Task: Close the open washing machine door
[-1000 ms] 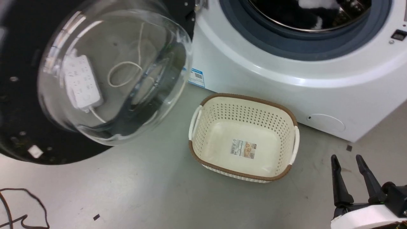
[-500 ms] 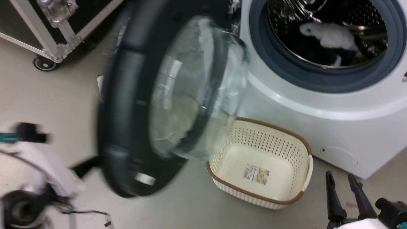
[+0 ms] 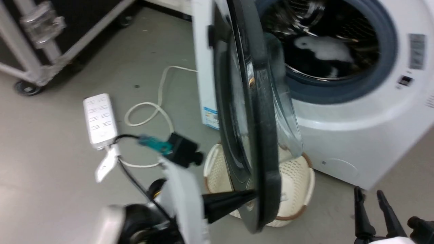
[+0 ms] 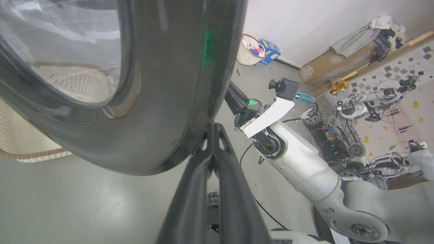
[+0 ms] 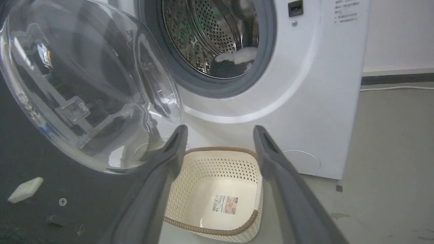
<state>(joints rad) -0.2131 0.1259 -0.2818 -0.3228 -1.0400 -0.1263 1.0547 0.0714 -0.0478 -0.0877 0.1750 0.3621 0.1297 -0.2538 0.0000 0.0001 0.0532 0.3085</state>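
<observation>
My left hand point(image 4: 213, 128) has its two dark fingers pressed flat together with nothing between them, the tips touching the lower rim of the washing machine door point(image 4: 176, 84). My right hand point(image 5: 219, 131) is spread wide and empty, low at the near right. The one door, a glossy black disc with a bulging clear glass bowl, stands half open and edge-on to me, just left of the grey-ringed, perforated steel drum point(image 5: 210, 34) of the white machine point(image 5: 305, 84). One cream plastic basket point(image 5: 203, 169), hole-punched with a brown rim, sits on the floor point(image 5: 390, 152) beneath it.
</observation>
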